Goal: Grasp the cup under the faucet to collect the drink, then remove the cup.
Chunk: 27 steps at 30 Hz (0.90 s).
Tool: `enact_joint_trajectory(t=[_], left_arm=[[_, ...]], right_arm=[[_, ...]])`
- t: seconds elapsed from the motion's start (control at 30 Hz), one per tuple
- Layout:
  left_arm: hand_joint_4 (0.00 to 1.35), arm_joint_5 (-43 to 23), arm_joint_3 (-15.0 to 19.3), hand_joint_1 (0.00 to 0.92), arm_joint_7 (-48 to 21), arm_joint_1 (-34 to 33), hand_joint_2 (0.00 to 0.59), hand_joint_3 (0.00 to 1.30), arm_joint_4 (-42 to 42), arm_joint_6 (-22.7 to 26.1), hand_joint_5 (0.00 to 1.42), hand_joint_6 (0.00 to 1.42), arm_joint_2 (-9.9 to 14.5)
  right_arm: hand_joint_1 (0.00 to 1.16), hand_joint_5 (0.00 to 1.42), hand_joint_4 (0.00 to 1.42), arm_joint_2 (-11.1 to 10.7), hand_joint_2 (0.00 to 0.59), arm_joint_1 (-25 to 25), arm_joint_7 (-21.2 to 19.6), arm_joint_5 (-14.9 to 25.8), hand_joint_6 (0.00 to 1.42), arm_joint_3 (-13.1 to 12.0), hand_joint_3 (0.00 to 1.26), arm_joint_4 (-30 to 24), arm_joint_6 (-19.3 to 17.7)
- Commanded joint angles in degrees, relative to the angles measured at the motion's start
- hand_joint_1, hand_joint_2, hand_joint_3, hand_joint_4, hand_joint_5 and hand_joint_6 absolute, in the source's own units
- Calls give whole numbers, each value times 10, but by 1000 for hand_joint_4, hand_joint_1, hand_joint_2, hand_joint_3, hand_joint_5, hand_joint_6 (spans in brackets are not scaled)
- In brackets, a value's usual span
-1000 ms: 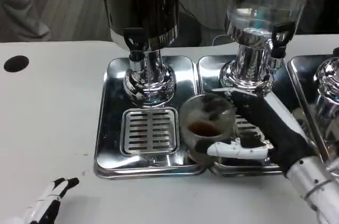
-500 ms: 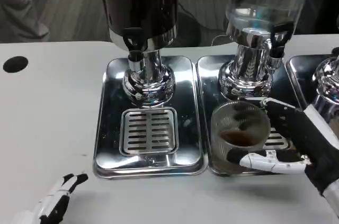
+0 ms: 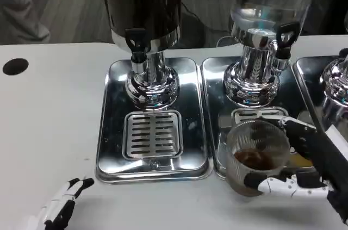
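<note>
Open table at the near left, steel hardware crowding the far side and right

A bare stretch of white table (image 3: 49, 116) lies left of the shiny steel drip tray with the slotted grate (image 3: 153, 132); far across the trays, the dark drink dispenser on its chrome pedestal (image 3: 145, 29) and the clear-tank dispenser (image 3: 269, 18) block passage, their black faucets (image 3: 136, 42) overhanging, while the right hand (image 3: 312, 167) holding the clear plastic cup of brown liquid (image 3: 255, 156) fills the near right.

1. The right hand (image 3: 310, 167) reaches in from the lower right, fingers wrapped around the cup (image 3: 256, 156), holding it
2. The left hand (image 3: 64, 205) rests low at the lower left, holding nothing, fingers pointing up and right
</note>
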Motion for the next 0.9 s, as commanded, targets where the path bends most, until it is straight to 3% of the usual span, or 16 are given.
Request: enact_joint_trajectory(t=[0.03,0.23,0.73,0.9], left_arm=[[94,5,1,0,3,9,49,173,0,-3,124,416,7],[94,5,0,0,5,10,49,173,1,-4,124,423,7],[85,15,-1,0,-5,19,48,173,-23,7,124,430,8],[84,17,-2,0,-7,22,48,173,-28,10,124,431,9]], right_arm=[[835,435,500,-3,116,15,1,10,265,-5,494,-6,-42],[835,435,500,-2,116,27,-2,7,261,-5,494,8,-64],[830,435,500,-5,120,36,-4,7,275,-9,494,106,-150],[823,398,458,-5,123,33,-3,9,224,-9,478,128,-169]])
